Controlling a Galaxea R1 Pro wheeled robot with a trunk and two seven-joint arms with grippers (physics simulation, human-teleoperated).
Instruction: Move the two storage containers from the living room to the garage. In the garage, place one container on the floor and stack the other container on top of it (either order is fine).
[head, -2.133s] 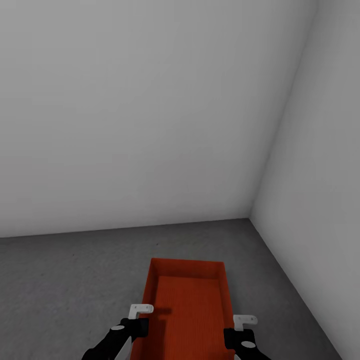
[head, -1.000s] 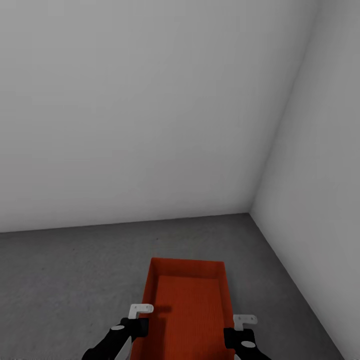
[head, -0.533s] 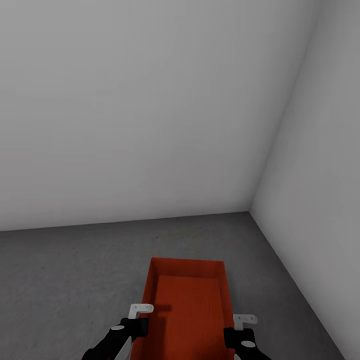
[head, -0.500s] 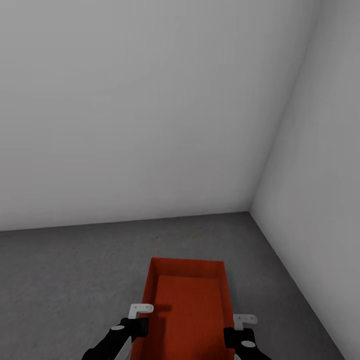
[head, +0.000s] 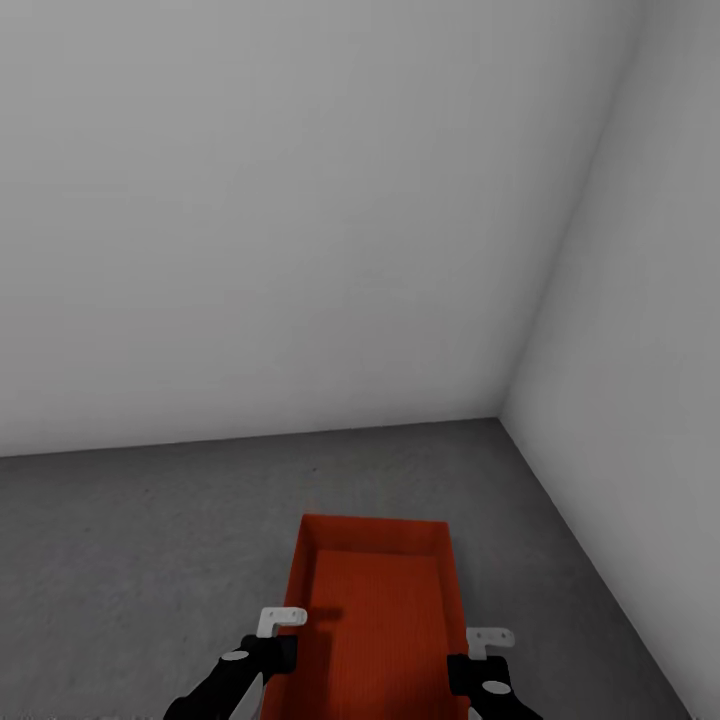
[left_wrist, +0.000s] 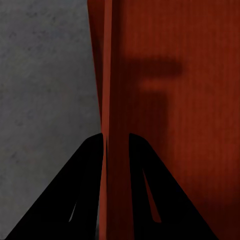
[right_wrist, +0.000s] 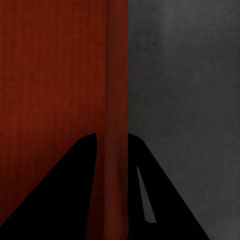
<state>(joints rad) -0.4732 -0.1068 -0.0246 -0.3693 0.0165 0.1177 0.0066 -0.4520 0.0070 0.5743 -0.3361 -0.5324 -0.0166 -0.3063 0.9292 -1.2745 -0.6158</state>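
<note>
Container walls sit pinched, apparently, between both arms' fingers.

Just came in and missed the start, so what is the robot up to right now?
The robot holds one orange-red storage container by its two long walls: the left gripper is clamped on the left wall and the right gripper on the right wall. It faces a corner of bare white-grey walls, with the container over the dark grey floor. Whether the container is resting on the floor cannot be told.
</note>
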